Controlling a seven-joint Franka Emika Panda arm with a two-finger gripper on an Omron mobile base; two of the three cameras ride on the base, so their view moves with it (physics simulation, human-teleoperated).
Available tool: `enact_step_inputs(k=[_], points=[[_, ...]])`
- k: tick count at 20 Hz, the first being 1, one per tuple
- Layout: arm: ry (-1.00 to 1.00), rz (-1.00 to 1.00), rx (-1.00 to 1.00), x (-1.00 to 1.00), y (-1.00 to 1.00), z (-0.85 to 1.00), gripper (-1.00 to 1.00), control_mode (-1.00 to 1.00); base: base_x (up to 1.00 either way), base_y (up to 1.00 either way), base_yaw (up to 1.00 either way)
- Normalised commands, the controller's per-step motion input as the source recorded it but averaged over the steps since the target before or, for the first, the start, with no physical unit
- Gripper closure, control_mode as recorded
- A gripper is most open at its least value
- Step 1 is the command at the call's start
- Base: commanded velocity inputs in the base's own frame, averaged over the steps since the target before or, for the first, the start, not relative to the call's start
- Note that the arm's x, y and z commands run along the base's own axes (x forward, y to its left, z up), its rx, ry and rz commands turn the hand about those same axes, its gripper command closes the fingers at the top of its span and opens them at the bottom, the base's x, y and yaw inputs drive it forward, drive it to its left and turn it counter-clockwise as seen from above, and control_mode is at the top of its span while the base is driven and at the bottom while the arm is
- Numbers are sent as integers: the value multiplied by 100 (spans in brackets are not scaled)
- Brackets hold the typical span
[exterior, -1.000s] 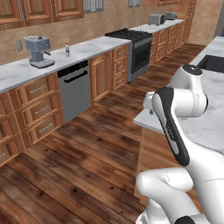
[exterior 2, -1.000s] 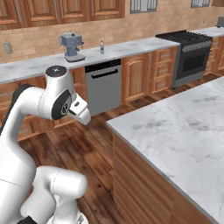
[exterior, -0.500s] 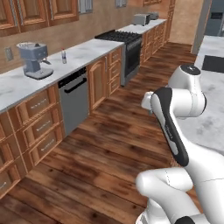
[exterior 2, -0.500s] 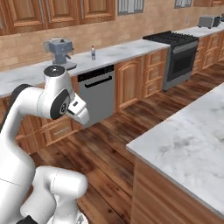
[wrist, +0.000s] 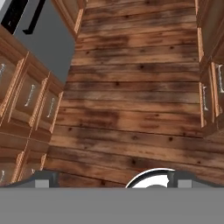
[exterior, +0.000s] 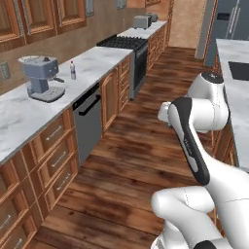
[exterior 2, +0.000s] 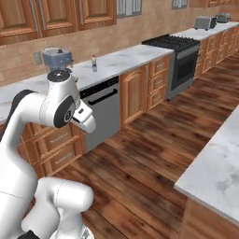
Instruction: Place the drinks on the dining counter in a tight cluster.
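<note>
A white robot arm (exterior: 194, 121) stands folded in a kitchen aisle, its hand pointing down at the wooden floor (wrist: 135, 96). In the hand view, its jaws (wrist: 111, 179) stand wide apart with nothing between them, the two tips low at the bottom edge.

To the arm's left runs a marble wall tabletop (exterior: 29, 109) over wooden cabinets. On it sits a grey coffee machine (exterior: 43, 78), and just beside that a small white bottle (exterior: 72, 69) with a red cap stands upright; in the right base view the bottle (exterior 2: 94, 63) is well apart from the arm. Below it is a grey dishwasher (exterior: 89, 121); farther along, a black stove (exterior 2: 179, 58) and a toaster (exterior 2: 204, 22).

To the arm's right lies the dining tabletop (exterior 2: 219, 163), white marble, with a black sink (exterior: 240, 70) set in it.
</note>
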Motion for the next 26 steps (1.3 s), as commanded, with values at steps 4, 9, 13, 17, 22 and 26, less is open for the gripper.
enact_step_inputs(k=[4, 9, 13, 17, 22, 26], points=[[0, 0, 0, 0, 0, 0, -100, 100, 100, 79, 5], [0, 0, 0, 0, 0, 0, -100, 100, 100, -15, 12], [0, 0, 0, 0, 0, 0, -100, 100, 90, -45, 22], [0, 0, 0, 0, 0, 0, -100, 100, 100, -51, 26], [0, 0, 0, 0, 0, 0, -100, 100, 98, -10, 32], [0, 0, 0, 0, 0, 0, -100, 100, 93, 2, 41]])
